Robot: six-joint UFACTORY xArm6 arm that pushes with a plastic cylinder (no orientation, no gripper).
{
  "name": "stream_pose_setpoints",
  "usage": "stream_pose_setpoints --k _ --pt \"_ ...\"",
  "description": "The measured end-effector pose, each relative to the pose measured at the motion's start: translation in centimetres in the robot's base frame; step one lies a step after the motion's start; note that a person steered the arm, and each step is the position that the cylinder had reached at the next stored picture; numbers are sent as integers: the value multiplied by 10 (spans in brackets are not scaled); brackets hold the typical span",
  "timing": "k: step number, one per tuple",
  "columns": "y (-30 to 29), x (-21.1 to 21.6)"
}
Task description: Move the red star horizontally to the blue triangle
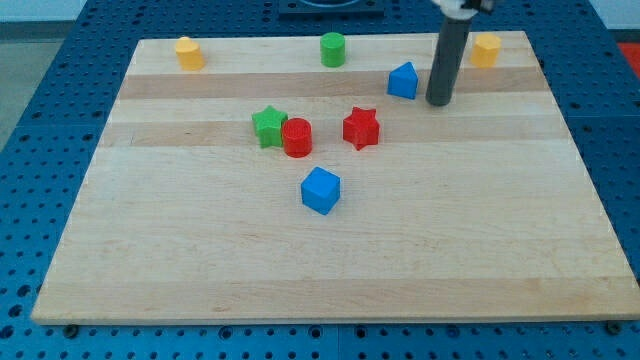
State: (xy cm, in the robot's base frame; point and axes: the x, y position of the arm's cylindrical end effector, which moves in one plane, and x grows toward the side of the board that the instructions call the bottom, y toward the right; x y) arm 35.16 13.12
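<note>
The red star point(361, 128) lies on the wooden board point(200, 260) a little above its middle. The blue triangle point(403, 81) lies above and to the right of the star, near the view's top. My tip point(438, 102) rests on the board just right of the blue triangle, apart from it, and above and to the right of the red star. The dark rod rises from the tip toward the view's top.
A red cylinder point(297, 137) touches a green star point(268, 126) left of the red star. A blue cube point(321, 190) lies below them. A green cylinder point(332, 49), a yellow block point(188, 53) and another yellow block point(485, 49) stand along the top edge.
</note>
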Motion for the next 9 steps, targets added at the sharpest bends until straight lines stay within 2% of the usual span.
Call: stream_pose_setpoints --k 1,2,3,6,9 --pt "-17 50" --pt "-45 69" --pt "-88 68" --pt "-106 13" --pt "-75 -30"
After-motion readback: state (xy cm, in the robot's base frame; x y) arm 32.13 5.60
